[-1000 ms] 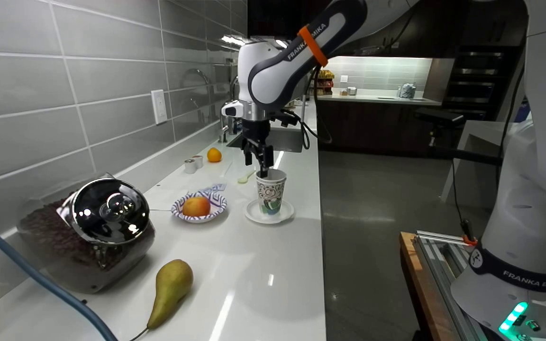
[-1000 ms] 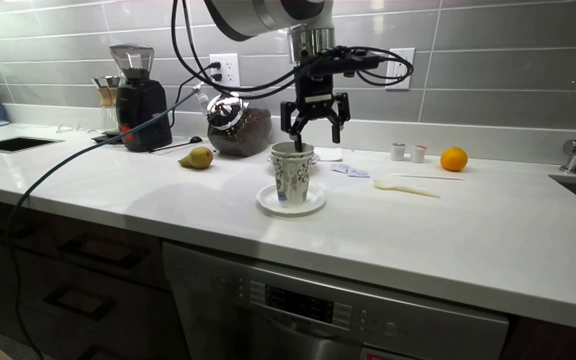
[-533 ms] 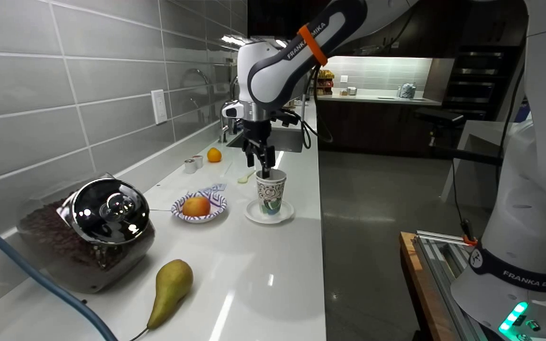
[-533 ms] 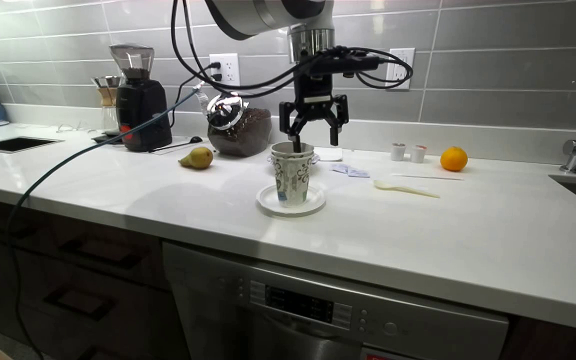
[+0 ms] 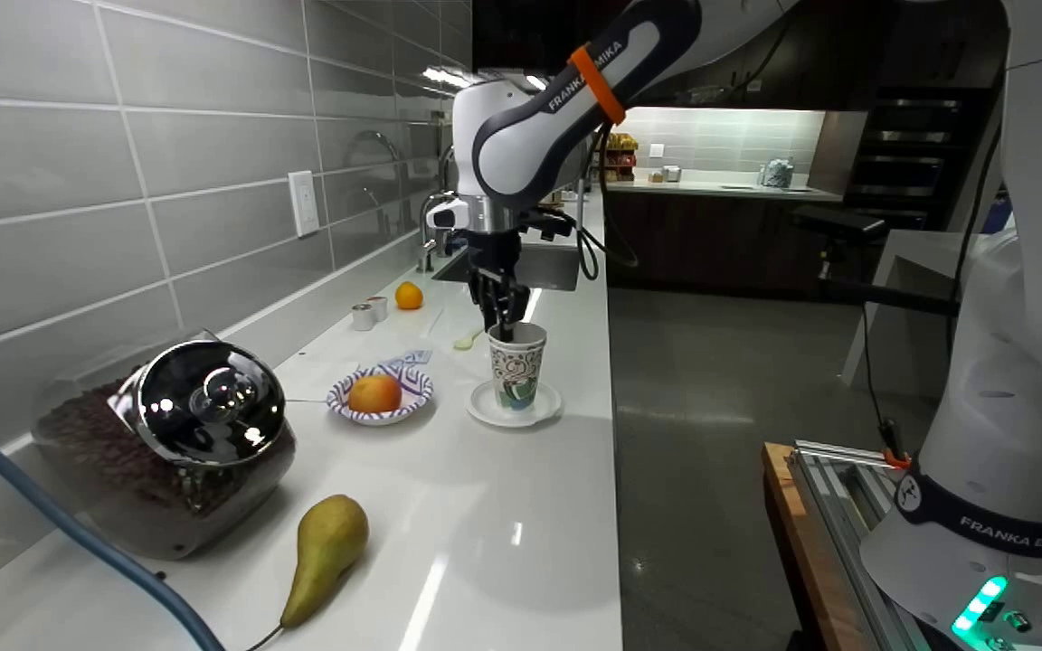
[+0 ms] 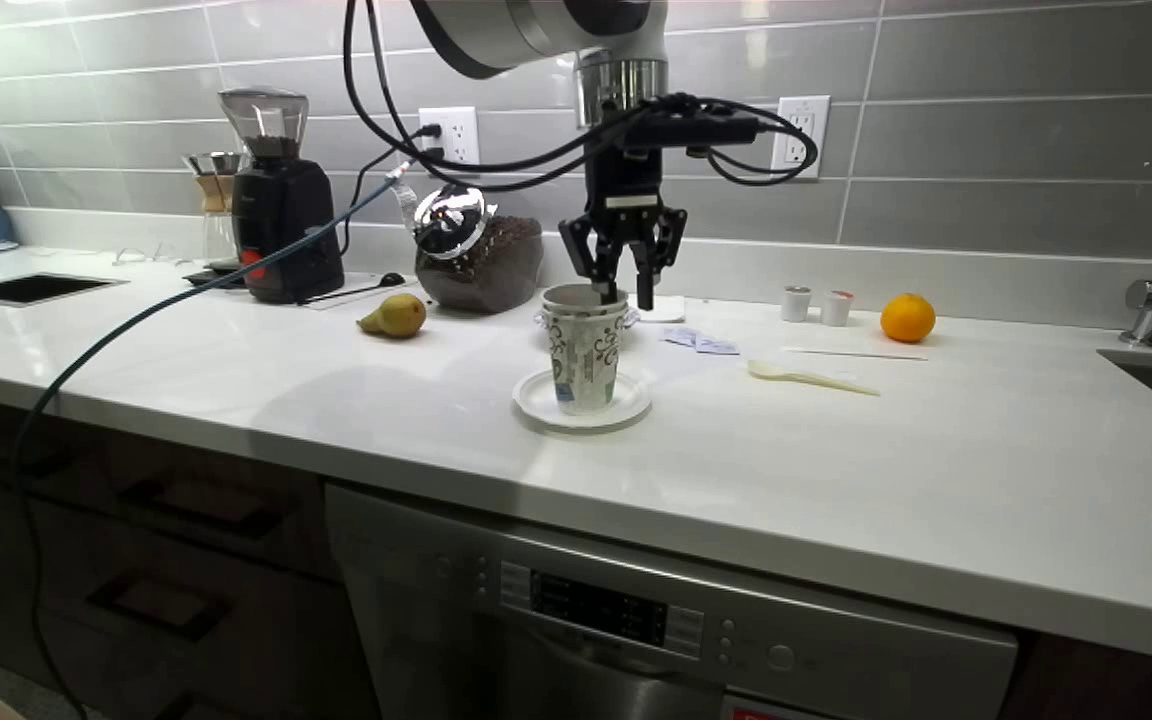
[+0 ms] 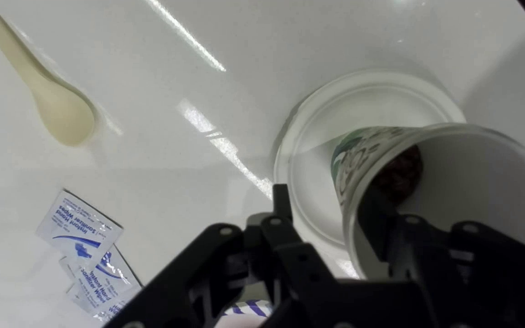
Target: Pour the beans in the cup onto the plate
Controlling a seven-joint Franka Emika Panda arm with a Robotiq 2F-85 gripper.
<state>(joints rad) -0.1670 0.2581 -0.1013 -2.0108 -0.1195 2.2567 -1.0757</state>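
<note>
L to R along the white ctr (image 6: pixel 836 470) in an exterior view: blk grinder (image 6: pixel 286 235), pear (image 6: pixel 396 316), clear jar (image 6: pixel 496 272) w/ dk contents, then the cup (image 6: pixel 584 362), upright on the plate (image 6: pixel 532 404), w/ the beans (image 7: pixel 404 172) at its btm per the wrist view. Gripper (image 6: pixel 626 297) hangs over the cup's rim, fingers (image 7: pixel 282 202) part-spread, 1 inside & 1 outside, visible gap btwn the outer one & the cup's side; can't tell if the inner one touches. Further R: wipes pkts (image 6: pixel 716 345), pale spoon (image 6: pixel 816 379), 2 sm tubs (image 6: pixel 796 304) nr the tiled wall (image 6: pixel 1016 150), orange fruit (image 6: pixel 907 318).
</note>
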